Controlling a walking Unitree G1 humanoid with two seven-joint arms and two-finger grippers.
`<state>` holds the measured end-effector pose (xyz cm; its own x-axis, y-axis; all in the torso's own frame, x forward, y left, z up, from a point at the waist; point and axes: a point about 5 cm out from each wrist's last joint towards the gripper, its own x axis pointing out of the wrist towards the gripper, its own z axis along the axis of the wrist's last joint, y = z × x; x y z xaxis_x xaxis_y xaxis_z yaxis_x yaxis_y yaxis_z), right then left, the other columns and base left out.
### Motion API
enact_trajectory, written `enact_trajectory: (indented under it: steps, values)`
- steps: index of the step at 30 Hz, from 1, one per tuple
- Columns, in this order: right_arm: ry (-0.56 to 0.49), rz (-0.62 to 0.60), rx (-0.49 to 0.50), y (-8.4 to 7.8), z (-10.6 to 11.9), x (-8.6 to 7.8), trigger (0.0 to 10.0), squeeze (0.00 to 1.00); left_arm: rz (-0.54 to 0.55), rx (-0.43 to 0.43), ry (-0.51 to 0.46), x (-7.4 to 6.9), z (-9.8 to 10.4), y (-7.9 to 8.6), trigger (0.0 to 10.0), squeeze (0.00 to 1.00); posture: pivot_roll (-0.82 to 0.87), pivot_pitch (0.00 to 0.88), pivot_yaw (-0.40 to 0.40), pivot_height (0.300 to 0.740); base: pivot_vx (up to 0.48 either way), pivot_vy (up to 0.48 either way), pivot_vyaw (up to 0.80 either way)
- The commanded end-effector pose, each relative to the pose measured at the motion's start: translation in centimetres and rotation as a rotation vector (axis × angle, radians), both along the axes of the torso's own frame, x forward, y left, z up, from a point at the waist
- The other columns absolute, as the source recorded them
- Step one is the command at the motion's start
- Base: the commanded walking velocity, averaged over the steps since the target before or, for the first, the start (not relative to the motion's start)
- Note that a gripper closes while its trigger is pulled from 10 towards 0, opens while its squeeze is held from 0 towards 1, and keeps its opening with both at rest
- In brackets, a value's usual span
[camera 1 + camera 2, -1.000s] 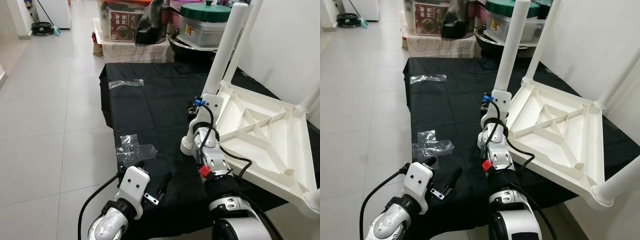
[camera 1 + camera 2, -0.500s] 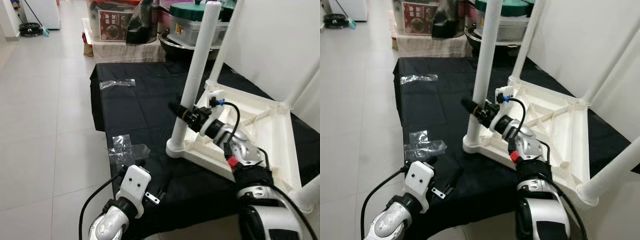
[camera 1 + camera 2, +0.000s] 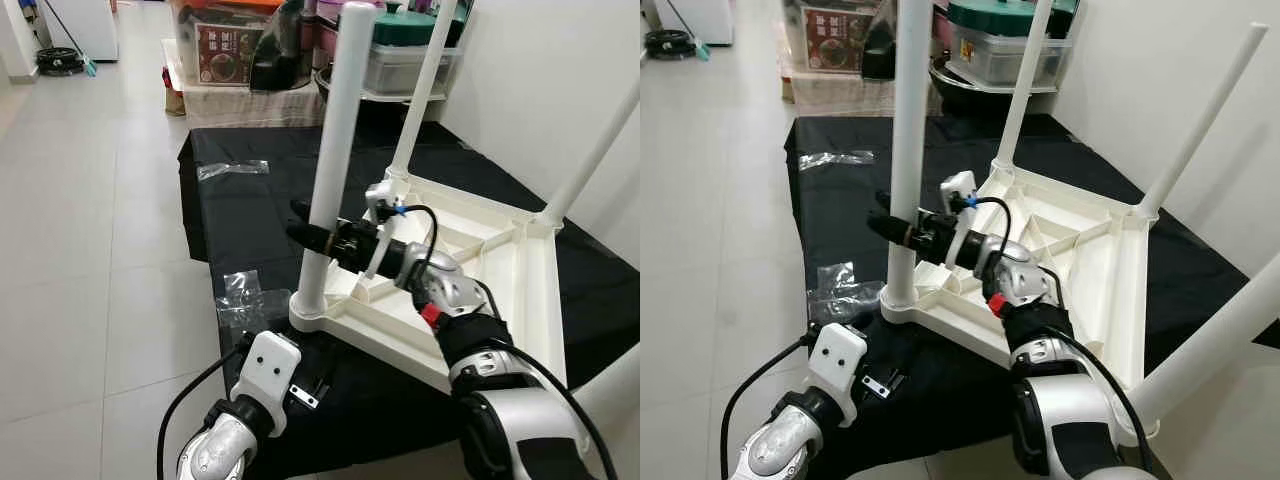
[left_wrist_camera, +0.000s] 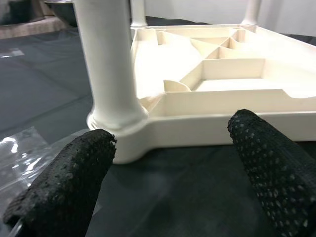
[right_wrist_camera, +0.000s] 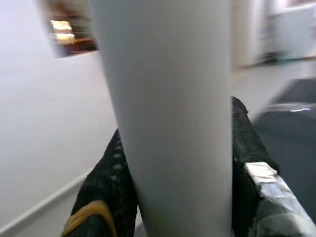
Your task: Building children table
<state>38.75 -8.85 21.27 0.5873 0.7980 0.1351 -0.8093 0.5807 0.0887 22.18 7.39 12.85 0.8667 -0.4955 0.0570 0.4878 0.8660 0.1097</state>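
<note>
Left eye view, centre frame: right gripper (image 3: 318,232) reaches sideways, clenched around table leg (image 3: 331,150); left gripper (image 4: 173,163) spread apart, low.

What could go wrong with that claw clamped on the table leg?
1. The right claw grips the near leg partway up. The upturned table is held by that one smooth tube, so it might slip or twist in the hold.
2. The open left claw sits low beside the table's corner; a sliding table could bump into it.
3. Strips of clear tape lie on the black cloth near that corner and might get caught underneath.
</note>
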Motion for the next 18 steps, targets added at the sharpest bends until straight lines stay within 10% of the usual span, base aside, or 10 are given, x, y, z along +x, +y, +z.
enact_trajectory:
  steps: [1, 9, 18]
  values:
    - [0.076, -0.168, -0.033, -1.4, -1.8, 0.5, 0.0, 0.00, 0.000, 0.001, 0.015, -0.2, -0.3, 0.0, 10.0, 0.00, 0.09, 0.052, -0.127, 0.740, 0.000, 0.000, 0.00]
    - [0.070, -0.925, -0.164, -6.1, -2.8, 1.1, 0.0, 0.00, -0.008, 0.005, 0.019, -0.2, -0.5, -0.1, 10.0, 0.00, 0.08, 0.043, -0.116, 0.740, 0.000, 0.000, 0.00]
    - [0.133, -1.239, -0.120, -6.1, -3.9, -0.5, 0.0, 0.00, -0.009, 0.012, 0.017, -0.2, -0.6, 0.0, 10.0, 0.00, 0.09, 0.030, -0.116, 0.740, 0.000, 0.000, 0.00]
